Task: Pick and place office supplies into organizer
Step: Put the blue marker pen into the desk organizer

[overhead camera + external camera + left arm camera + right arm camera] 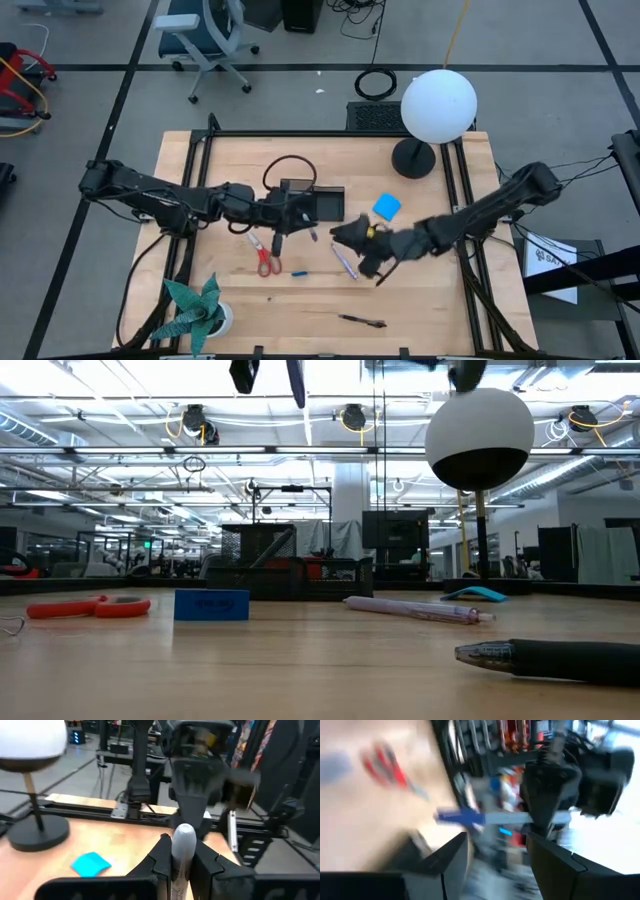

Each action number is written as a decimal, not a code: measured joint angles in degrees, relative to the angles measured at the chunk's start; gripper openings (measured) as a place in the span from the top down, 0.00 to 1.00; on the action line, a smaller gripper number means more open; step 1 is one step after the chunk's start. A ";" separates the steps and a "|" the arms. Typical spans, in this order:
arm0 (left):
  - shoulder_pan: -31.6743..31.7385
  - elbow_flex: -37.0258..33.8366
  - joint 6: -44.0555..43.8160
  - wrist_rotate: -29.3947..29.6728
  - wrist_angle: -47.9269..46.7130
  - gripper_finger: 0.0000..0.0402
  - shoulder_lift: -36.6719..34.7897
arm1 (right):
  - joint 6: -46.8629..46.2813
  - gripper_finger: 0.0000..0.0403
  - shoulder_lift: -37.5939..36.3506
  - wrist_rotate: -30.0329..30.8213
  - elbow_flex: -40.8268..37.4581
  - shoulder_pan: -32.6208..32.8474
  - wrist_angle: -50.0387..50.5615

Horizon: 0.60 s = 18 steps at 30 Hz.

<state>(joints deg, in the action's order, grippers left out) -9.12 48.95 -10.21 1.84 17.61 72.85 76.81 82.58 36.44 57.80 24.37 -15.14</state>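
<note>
My left gripper (298, 218) hovers by the near edge of the black organizer (322, 204), shut on a silver-and-blue pen (183, 840). Just right of it, my right gripper (495, 855) is open and empty, facing the held pen (470, 816). On the table lie the red-handled scissors (264, 258), a tiny blue piece (299, 272), a purple pen (345, 262), a dark pen (362, 320) and the blue notepad (387, 207). My left gripper pinches the pen between its two fingers, on the barrel near its silver end (181, 866). The fingers reach in level from the table's left and lie across the pen. The pen stands roughly upright, blue end (454, 815) down, lifted clear of the table.
A lamp with a white globe (438, 105) and a round black base (413, 158) stands at the far right. A teal paper plant (195, 310) sits at the near left corner. A black cable loop (290, 168) on my left arm arches over the organizer.
</note>
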 joint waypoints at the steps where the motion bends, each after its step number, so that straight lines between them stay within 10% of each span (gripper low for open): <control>1: 0.00 0.00 -0.93 -1.03 0.09 0.91 0.06 | 7.11 0.51 1.71 3.37 0.00 0.76 -3.48; 8: -0.31 0.00 -8.52 -7.79 2.14 0.91 0.01 | 48.39 0.54 12.41 11.46 0.00 2.38 -26.27; 18: -1.20 -0.01 -11.61 -8.38 1.80 0.91 0.01 | 65.47 0.54 18.50 2.64 0.00 1.49 -34.15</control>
<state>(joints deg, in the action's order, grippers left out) -10.32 48.94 -21.81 -6.55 19.40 72.86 142.28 101.08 39.08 57.80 25.86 -49.29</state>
